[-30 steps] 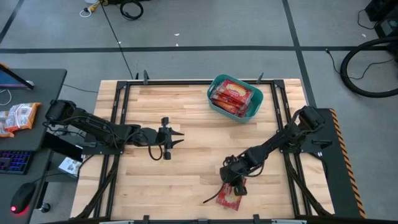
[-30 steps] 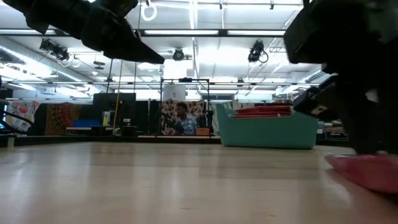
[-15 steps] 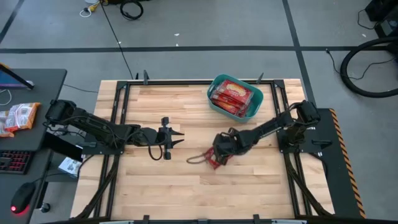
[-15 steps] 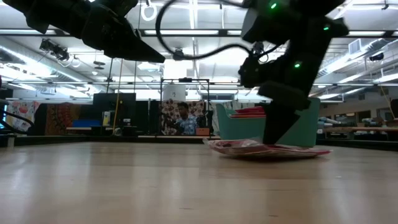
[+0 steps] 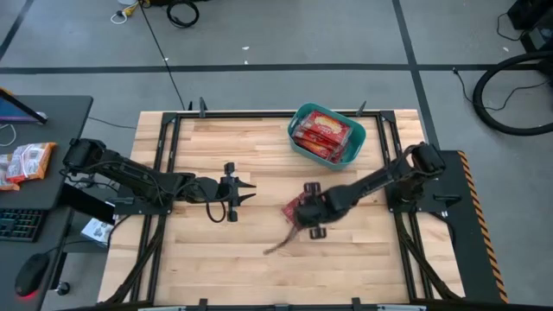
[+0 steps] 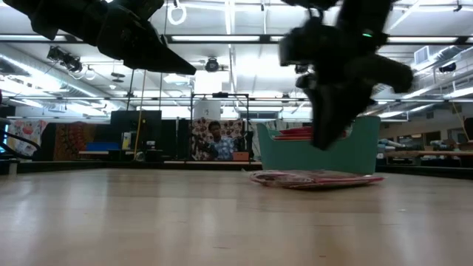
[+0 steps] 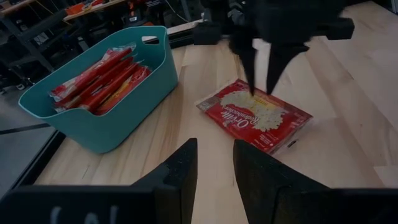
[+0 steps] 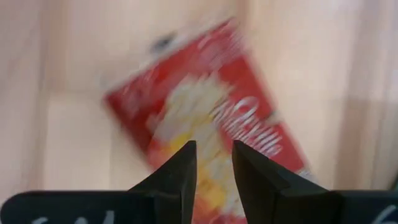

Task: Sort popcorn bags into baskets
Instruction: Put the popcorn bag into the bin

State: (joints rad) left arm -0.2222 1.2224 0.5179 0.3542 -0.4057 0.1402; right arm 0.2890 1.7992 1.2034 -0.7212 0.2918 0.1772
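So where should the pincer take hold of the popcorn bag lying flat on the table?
Probably at one short edge of the popcorn bag, coming from above with the right pincer over it. The bag lies flat on the table, so only its thin rim offers a grip.

Bare tabletop (image 5: pixel 259 250) around; teal tub (image 5: pixel 298 141) stands apart.
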